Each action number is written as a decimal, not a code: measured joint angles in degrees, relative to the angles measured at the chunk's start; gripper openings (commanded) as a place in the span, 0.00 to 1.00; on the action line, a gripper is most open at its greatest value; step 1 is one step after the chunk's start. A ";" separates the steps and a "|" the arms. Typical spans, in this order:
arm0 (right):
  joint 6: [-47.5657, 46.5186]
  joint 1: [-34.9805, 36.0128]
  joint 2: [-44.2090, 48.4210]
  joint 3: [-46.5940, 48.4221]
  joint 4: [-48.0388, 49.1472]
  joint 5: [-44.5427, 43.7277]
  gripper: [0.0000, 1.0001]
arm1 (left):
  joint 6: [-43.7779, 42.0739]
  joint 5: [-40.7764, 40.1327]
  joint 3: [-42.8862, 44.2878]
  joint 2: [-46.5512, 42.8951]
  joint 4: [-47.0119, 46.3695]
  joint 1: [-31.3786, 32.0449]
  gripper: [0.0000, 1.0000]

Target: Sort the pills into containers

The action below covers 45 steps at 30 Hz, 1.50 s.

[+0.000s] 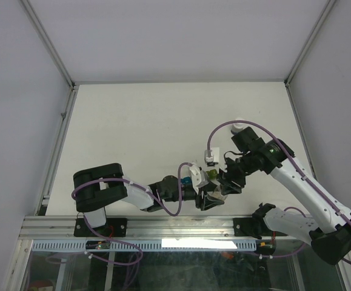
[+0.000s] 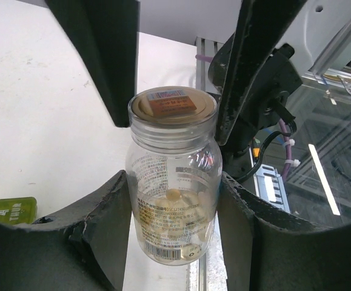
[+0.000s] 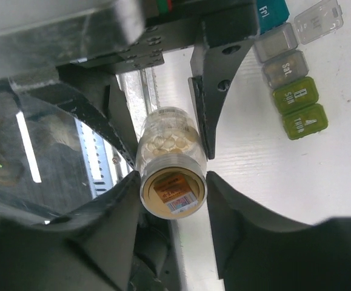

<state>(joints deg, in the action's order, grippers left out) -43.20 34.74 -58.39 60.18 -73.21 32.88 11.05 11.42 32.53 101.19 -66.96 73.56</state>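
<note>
The containers [image 3: 291, 91] lie on the worktop [image 3: 266, 176] just beside both tools. The left tool [image 2: 174, 188], half open, clamps a pill bottle [image 2: 175, 151] by its body. The right tool [image 3: 172, 179] pinches its cap [image 3: 173, 197].

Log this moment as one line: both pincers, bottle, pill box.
left pincer: clamped on bottle body | right pincer: astride cap, contact unclear | pill box: on table, one lid open
</note>
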 measured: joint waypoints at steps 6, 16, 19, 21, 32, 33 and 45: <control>-1.53 0.72 -1.84 0.15 -1.16 0.63 0.15 | -0.15 -0.85 -0.66 -0.11 0.22 -0.02 0.00; -36.13 1.38 -3.30 3.61 -10.78 4.98 0.09 | -1.33 2.49 -0.55 -0.87 -0.04 -0.13 0.00; -44.65 1.46 -3.02 3.61 -12.26 5.27 0.18 | -1.68 2.73 -0.44 -0.87 -0.07 -0.17 0.00; -47.93 1.49 -3.17 3.61 -12.87 5.35 0.30 | -1.81 2.80 -0.44 -0.87 0.00 -0.17 0.00; -37.16 1.36 -1.55 3.82 -7.69 4.68 1.00 | -2.05 5.27 -1.05 -0.87 -0.20 -0.02 0.00; -34.27 1.36 -0.92 4.00 -7.08 4.74 1.00 | -2.08 5.27 -1.11 -0.87 -0.20 -0.02 0.00; -5.62 1.36 2.93 2.60 -3.30 3.45 0.90 | -1.79 3.65 -1.55 -0.87 -0.39 0.00 0.00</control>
<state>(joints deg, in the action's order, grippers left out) -48.82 36.10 -55.46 62.78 -76.51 36.34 9.26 15.07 30.98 100.31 -67.35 73.56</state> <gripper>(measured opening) 0.946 0.515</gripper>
